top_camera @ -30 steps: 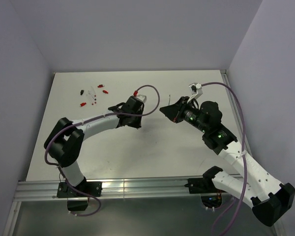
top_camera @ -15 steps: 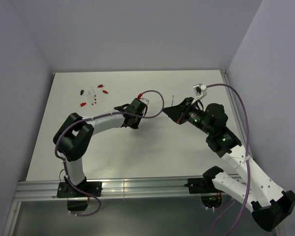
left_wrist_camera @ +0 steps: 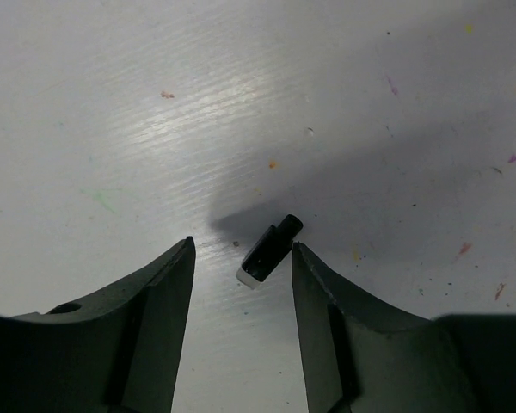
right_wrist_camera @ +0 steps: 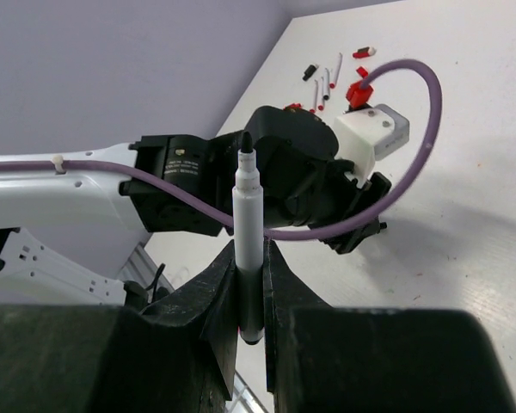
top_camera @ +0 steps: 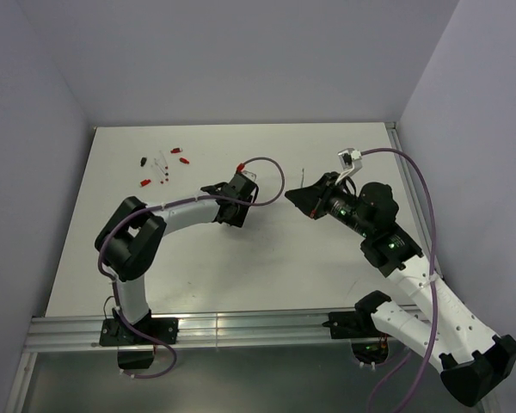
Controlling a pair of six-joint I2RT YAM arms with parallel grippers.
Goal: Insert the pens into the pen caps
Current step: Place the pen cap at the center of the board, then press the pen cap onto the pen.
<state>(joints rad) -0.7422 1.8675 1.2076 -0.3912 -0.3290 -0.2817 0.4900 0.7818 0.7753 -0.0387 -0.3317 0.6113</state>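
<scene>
Ideally, the left gripper (left_wrist_camera: 241,258), jaws apart around the black cap (left_wrist_camera: 271,248) lying on the table (left_wrist_camera: 112,103) mid-scene, should close squarely, presenting its mouth to the pen (right_wrist_camera: 245,198) clamped in the right gripper (right_wrist_camera: 249,262).

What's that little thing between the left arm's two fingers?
A small black pen cap, lying loose on the white table in the gap between the open fingers. The left wrist view shows it.

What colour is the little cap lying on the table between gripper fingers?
The cap is black, pale at one end; clearest in left wrist view.
</scene>
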